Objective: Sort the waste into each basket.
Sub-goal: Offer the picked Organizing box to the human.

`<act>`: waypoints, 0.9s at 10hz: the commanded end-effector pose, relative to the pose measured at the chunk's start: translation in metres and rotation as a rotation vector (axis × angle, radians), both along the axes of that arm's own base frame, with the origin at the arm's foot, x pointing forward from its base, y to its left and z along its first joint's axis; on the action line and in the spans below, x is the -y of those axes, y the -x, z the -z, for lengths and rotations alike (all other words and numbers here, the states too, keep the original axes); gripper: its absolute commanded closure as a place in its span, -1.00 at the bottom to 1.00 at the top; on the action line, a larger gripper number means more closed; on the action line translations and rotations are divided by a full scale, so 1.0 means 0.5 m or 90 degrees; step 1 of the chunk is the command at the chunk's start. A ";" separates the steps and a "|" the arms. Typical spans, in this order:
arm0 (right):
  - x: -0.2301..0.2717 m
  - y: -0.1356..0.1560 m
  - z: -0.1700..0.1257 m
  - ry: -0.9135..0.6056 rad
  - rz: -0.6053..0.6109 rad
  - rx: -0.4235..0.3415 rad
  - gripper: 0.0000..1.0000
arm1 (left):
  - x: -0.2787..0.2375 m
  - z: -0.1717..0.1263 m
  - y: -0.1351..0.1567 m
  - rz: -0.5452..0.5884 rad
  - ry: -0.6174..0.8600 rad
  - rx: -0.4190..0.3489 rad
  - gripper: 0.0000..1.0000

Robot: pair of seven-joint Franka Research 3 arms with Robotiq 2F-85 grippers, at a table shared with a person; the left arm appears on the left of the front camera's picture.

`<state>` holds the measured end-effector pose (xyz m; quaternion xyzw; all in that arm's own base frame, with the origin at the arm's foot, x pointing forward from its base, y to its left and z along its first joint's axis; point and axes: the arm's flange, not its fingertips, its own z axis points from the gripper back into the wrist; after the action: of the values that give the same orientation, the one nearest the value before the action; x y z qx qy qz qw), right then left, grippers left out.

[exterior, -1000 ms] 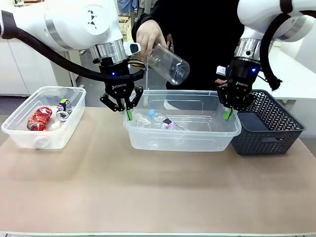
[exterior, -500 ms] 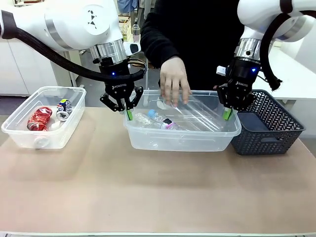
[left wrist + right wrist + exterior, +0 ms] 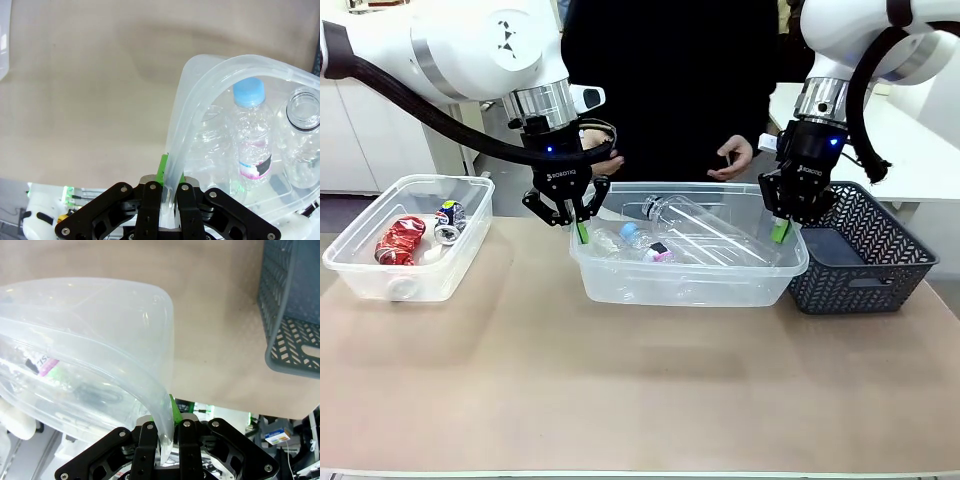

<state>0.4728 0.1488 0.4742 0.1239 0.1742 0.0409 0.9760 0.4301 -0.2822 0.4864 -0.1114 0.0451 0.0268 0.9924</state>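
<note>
Of two see-through baskets, the left one stands on the table and the middle one is held up above it. The middle basket holds plastic bottles: a large clear one lying across it and a smaller one with a blue cap. My left gripper is shut on this basket's left rim, and my right gripper is shut on its right rim. In the left wrist view the gripper pinches the rim beside the blue-capped bottle. In the right wrist view the gripper clamps the rim. The left basket holds a crushed red can and a blue-and-white can.
A dark lattice basket stands right of the middle basket, close to my right gripper, and also appears as the lattice basket in the right wrist view. The person stands behind the middle basket with both hands held just above its far rim.
The person lowered the large clear bottle into the middle basket, let go and drew the hand back. Neither gripper has moved.
</note>
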 end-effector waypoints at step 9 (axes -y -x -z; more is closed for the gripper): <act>-0.050 -0.124 -0.006 -0.010 -0.008 -0.003 0.89 | -0.026 -0.022 -0.077 -0.020 -0.023 -0.017 0.91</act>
<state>0.4966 0.1581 0.4688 0.1273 0.1774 0.0451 0.9748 0.4440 -0.2758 0.4856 -0.1016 0.0496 0.0304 0.9931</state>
